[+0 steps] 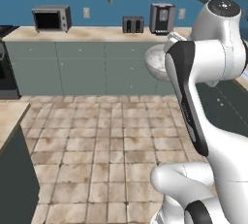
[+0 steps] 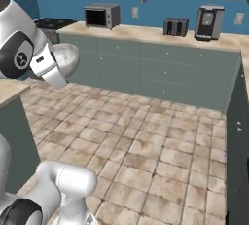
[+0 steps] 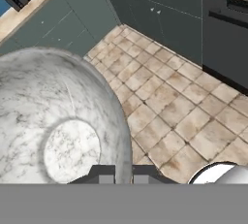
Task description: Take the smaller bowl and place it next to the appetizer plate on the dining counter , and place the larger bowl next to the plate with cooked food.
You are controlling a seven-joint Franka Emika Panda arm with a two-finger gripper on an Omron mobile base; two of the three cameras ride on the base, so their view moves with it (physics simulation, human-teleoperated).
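Tiled kitchen floor [image 3: 184, 106] lies far beneath the smaller bowl [image 3: 58, 121], which is pinched by its rim at three o'clock in the closed gripper [image 3: 123, 177], so a tilt-induced slip could drop it.

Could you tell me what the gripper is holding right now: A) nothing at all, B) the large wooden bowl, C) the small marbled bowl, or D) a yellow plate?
C: in the hand view the gripper is closed on the rim of the smaller bowl, whose grey-white marbled inside shows above the tiled floor.
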